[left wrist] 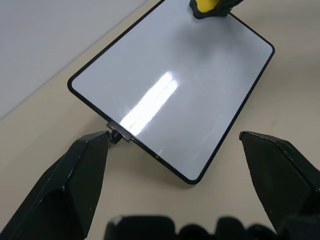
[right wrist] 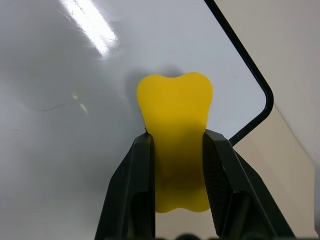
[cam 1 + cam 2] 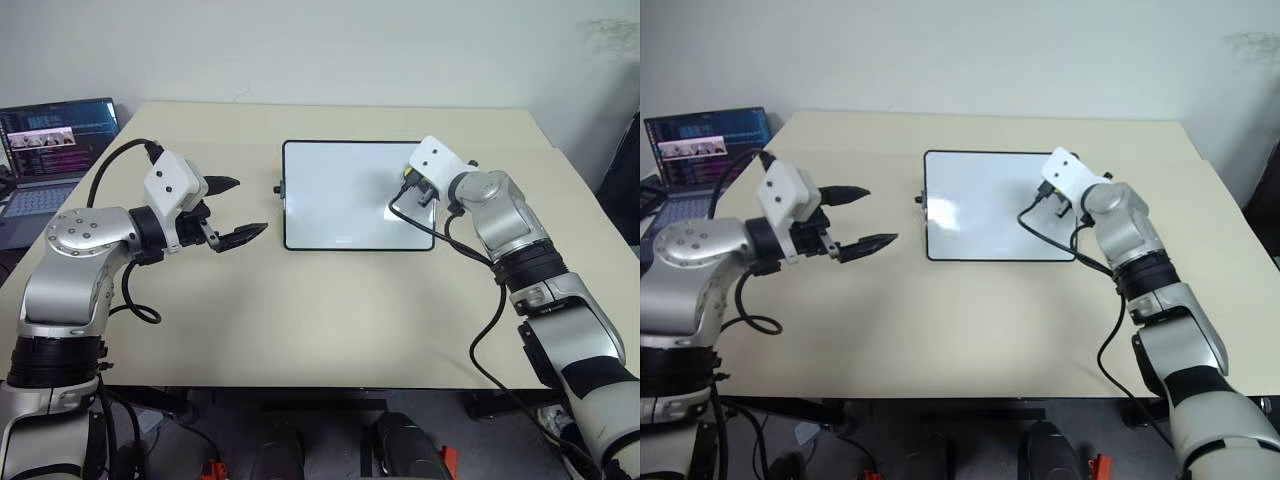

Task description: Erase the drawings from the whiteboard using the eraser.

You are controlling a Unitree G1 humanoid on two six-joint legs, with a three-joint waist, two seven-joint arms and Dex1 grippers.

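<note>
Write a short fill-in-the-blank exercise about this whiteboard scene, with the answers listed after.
1. The right claw is shut on a ____ eraser.
2. The eraser rests on the ____, which has a thin black frame.
3. The left claw hangs over the table with its fingers ____.
4. At the table's far left corner stands an open ____.

Answers: yellow; whiteboard; open; laptop
</note>
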